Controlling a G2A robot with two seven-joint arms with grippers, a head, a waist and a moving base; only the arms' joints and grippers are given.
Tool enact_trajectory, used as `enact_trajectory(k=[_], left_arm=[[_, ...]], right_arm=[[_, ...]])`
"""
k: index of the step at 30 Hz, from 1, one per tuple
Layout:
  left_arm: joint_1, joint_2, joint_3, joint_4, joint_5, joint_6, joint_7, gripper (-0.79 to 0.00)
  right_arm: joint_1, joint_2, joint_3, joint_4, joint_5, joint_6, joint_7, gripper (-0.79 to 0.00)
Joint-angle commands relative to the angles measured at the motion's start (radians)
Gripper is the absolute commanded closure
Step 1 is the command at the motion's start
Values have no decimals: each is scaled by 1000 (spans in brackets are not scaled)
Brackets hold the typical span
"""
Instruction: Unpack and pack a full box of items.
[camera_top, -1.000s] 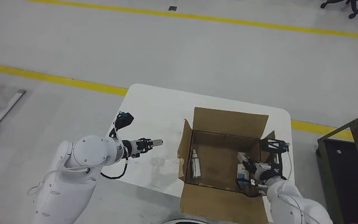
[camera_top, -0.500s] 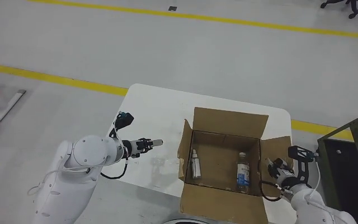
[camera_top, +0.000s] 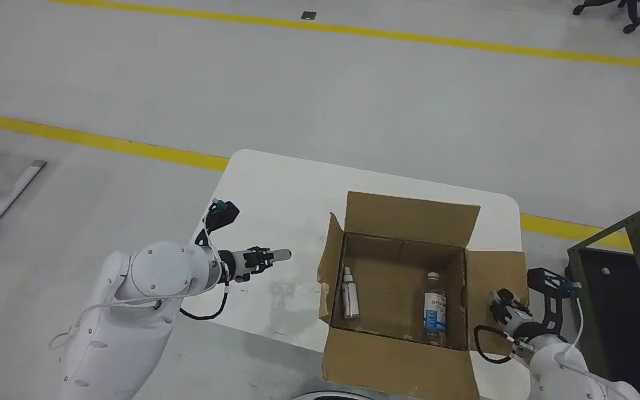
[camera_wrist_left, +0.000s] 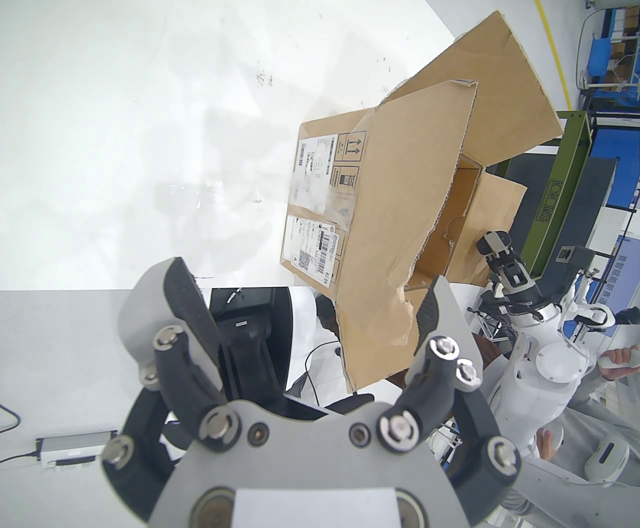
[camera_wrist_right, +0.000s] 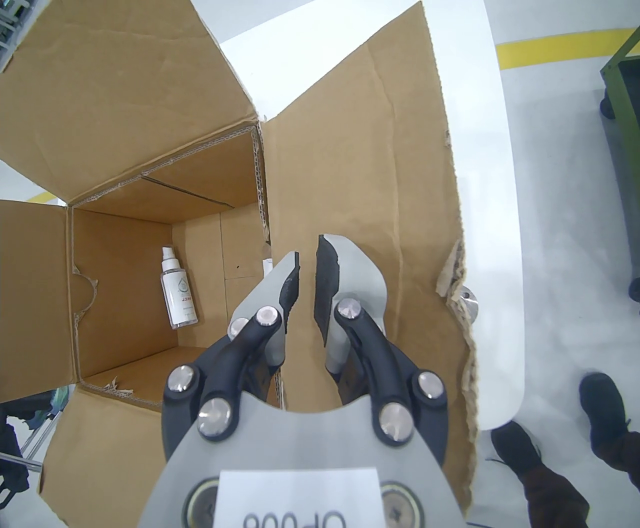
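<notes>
Two in box (camera_top: 404, 214): spray bottle (camera_top: 349, 293), water bottle (camera_top: 432, 303); flap (camera_wrist_right: 375, 175) under R gripper (camera_wrist_right: 307, 256).

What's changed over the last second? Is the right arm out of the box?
Yes. The right gripper, inside the box at the blue-labelled bottle a second ago, has pulled out sideways over the flap on its side. The bottle lies released on the box floor. The left gripper, spray bottle and box stayed put.

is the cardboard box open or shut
Open: the cardboard box has flaps spread outward, showing a spray bottle and a clear bottle inside.
</notes>
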Motion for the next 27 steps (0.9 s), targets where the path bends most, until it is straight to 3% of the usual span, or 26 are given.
enact_trajectory(k=[1, 7, 13, 15, 17, 21, 27], left_arm=[[0, 0, 0, 0, 0, 0, 0, -785], [0, 0, 0, 0, 0, 0, 0, -785], [0, 0, 0, 0, 0, 0, 0, -785], [0, 0, 0, 0, 0, 0, 0, -785], [0, 0, 0, 0, 0, 0, 0, -785], [0, 0, 0, 0, 0, 0, 0, -785], [0, 0, 0, 0, 0, 0, 0, -785]], right_arm=[[0, 0, 3, 1, -2, -2, 0, 0], [-23, -4, 46, -44, 41, -29, -31, 0], [-117, -11, 191, -129, 81, -63, -67, -108], [-150, -14, 250, -144, 87, -72, -67, -102], [-186, -15, 306, -149, 70, -93, -62, 0], [-247, -15, 377, -140, -34, -144, -18, 0], [-291, -10, 392, -72, -175, -246, 52, 0]])
